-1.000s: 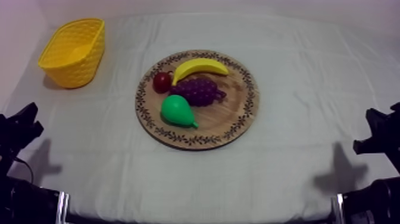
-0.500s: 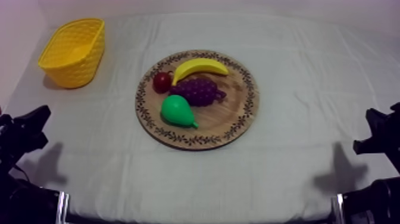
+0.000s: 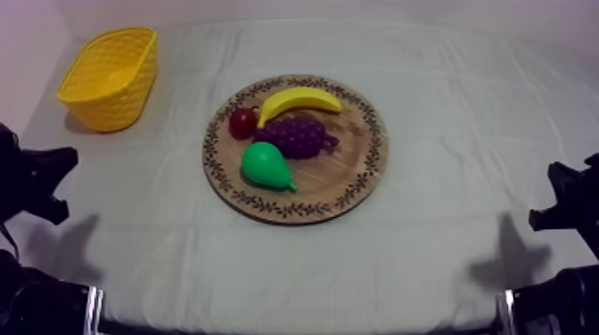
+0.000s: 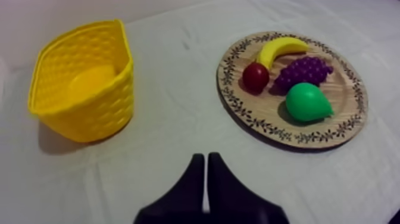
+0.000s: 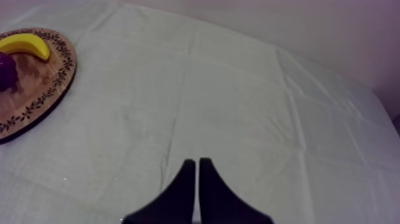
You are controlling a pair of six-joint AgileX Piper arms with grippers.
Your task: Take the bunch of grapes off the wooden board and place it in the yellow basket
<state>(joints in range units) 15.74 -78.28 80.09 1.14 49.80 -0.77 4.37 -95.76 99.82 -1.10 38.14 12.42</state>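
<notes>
Basket first: the yellow basket (image 3: 125, 102) is sitting at the far left of the table. Nearer, my left gripper (image 4: 205, 156) is hovering over bare cloth, its fingers pressed together into a narrow wedge. At centre, the wooden board (image 3: 352, 156) is carrying the bunch of grapes (image 3: 297, 135), lying between the banana (image 3: 299, 101) and the pear (image 3: 264, 165), just right of the small red fruit (image 3: 242, 122). My right gripper (image 5: 197, 161) is hanging at near right, fingers likewise pressed together.

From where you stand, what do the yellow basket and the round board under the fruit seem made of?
The yellow lattice basket is probably moulded plastic: uniform colour, regular pressed weave. The round brown board looks like matt wood: visible grain, dark pattern round its rim.
</notes>
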